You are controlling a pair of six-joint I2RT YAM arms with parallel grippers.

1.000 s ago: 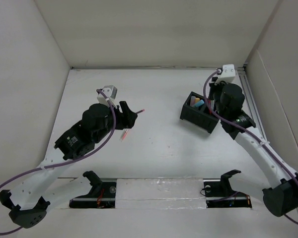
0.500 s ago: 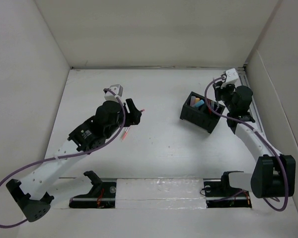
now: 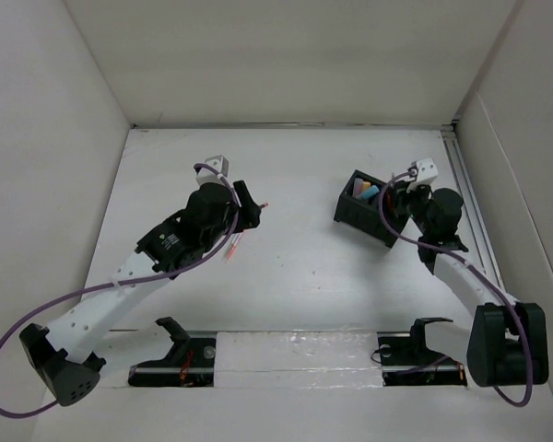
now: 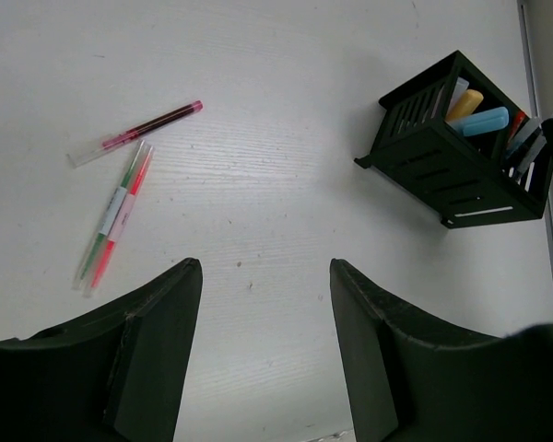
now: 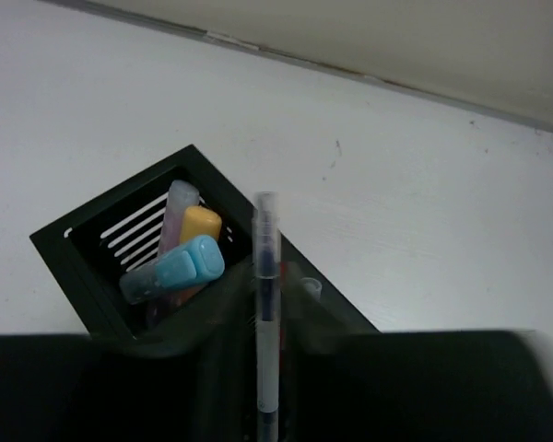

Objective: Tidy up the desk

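My left gripper (image 4: 263, 269) hangs open and empty above the white desk (image 4: 276, 175). Ahead of it and to its left lie a pink pen (image 4: 138, 132) and a green and a red pen (image 4: 115, 218) side by side. From above, the left gripper (image 3: 250, 208) hovers beside those pens (image 3: 230, 247). My right gripper (image 5: 265, 318) is starting to open around a blue pen with a clear cap (image 5: 266, 276), upright at the far wall of the black organizer (image 5: 92, 253). The organizer (image 3: 367, 210) holds blue (image 5: 177, 271), yellow (image 5: 201, 224) and purple highlighters.
White wall panels (image 3: 64, 110) enclose the desk on the left, back and right. A metal rail (image 3: 468, 198) runs along the right edge, just beyond the right arm. Both arm bases and black brackets (image 3: 173, 330) sit at the near edge.
The right arm has folded back toward its base, its wrist dropping closer beside the organizer with the pen still between its fingers. The left arm has stretched a little farther out over the pens.
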